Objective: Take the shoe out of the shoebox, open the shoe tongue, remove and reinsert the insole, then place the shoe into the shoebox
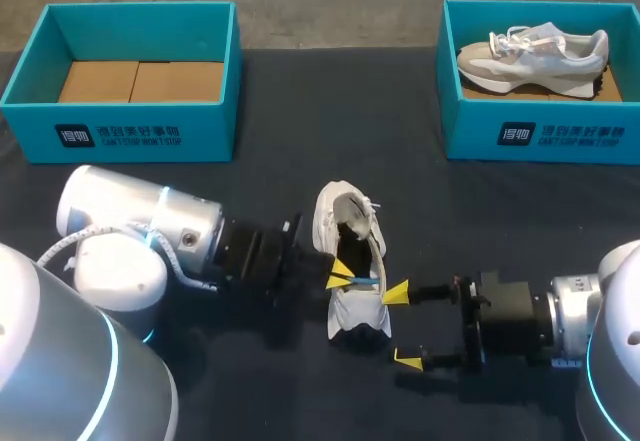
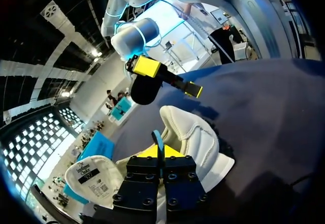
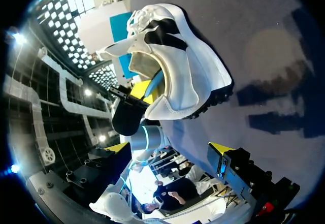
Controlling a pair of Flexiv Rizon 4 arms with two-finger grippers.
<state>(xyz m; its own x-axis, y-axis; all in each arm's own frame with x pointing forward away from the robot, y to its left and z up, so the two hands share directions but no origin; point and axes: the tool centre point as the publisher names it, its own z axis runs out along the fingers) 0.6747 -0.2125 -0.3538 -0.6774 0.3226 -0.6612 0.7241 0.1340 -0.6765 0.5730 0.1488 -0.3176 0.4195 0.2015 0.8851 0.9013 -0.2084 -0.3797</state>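
In the head view, the shoe [image 1: 350, 246] lies out on the table between the two grippers. The empty shoebox [image 1: 130, 136] is well apart beyond them. The left gripper [image 1: 340, 271] is at the shoe's opening, its yellow tips pinched on a thin blue strip that I take to be the insole [image 1: 362, 281]. The right gripper [image 1: 402, 327] is released, its fingers wide apart. One tip is just beside the shoe's lower end and the other is clear of it.

In the left wrist view, the left gripper [image 2: 159, 152] is clenched on the insole [image 2: 158, 140], whose blue edge stands up between the tips. The shoe [image 2: 195, 137] is directly ahead of the fingers and touches them. A white oval piece with a printed label lies beside the gripper's body. It is the shoe's tongue, opened out. The right gripper [image 2: 170, 77] hangs beyond the shoe.

In the right wrist view, the right gripper [image 3: 170, 148] is spread open and grasps nothing. The shoe [image 3: 188, 66] is ahead of its fingers, not between them. The insole [image 3: 156, 82] runs from the shoe's mouth to the left gripper [image 3: 142, 89].

The insole step seems to be in hand, with the insole partly inside the shoe. Whether it is coming out or going back in cannot be told from these pictures. The next move likely needs the right gripper to steady the shoe while the left slides the insole along the opening.
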